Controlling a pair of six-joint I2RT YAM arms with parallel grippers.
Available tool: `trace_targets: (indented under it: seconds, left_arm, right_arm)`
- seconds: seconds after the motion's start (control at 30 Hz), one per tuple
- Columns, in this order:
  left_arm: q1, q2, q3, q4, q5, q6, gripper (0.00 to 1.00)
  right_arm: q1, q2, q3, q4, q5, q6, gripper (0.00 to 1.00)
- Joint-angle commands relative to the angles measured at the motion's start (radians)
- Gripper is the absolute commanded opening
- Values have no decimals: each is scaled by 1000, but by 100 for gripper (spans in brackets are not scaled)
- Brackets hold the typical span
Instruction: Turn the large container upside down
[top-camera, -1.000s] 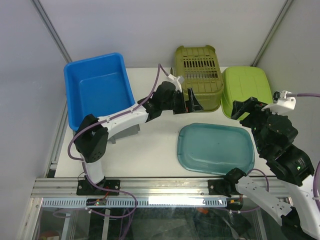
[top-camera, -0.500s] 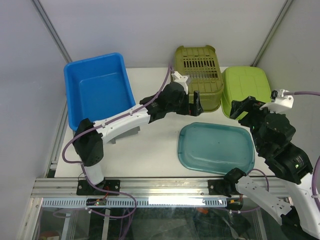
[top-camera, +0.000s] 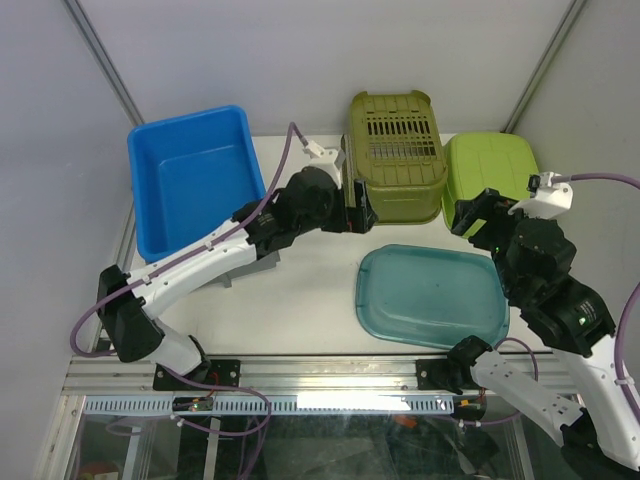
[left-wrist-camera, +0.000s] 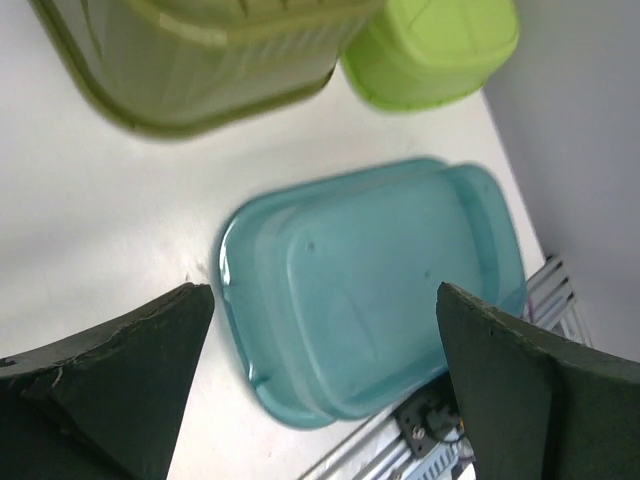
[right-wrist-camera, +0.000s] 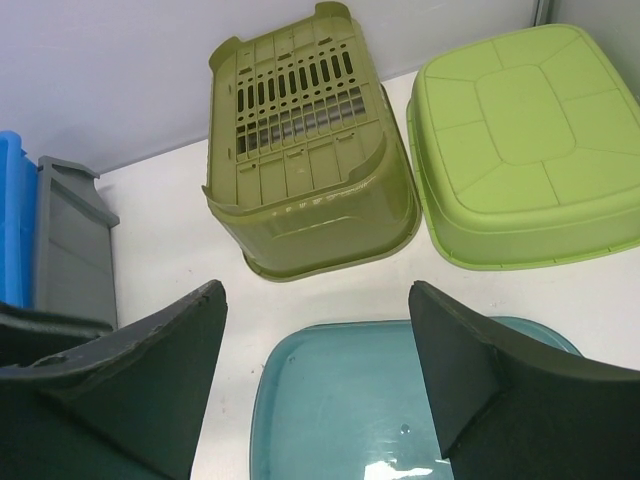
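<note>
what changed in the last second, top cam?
Left gripper slid left along the olive basket's near side toward its left corner, its elbow swinging out left. Right gripper edged up-left slightly. Both open, nothing grasped. Blue tub, lime bin, teal container and basket unmoved.

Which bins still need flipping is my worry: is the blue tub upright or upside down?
Upright: the blue tub shows its open, empty inside from above.
</note>
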Motion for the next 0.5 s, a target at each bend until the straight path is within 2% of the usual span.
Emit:
trace_targets:
  seconds: [0.0,0.27,0.47]
  left_arm:
    - [3,-13,-165,58,137,-92,99]
    - [-67,49,-299,145,379,-106,99]
    - [-76,155,-314,386,528,-185,99]
  right_arm:
    - [-2,20,6,64,-7,0,77]
    - [-2,-1,2,48,-4,13,77]
    - [-2,-6,-3,42,-18,33,77]
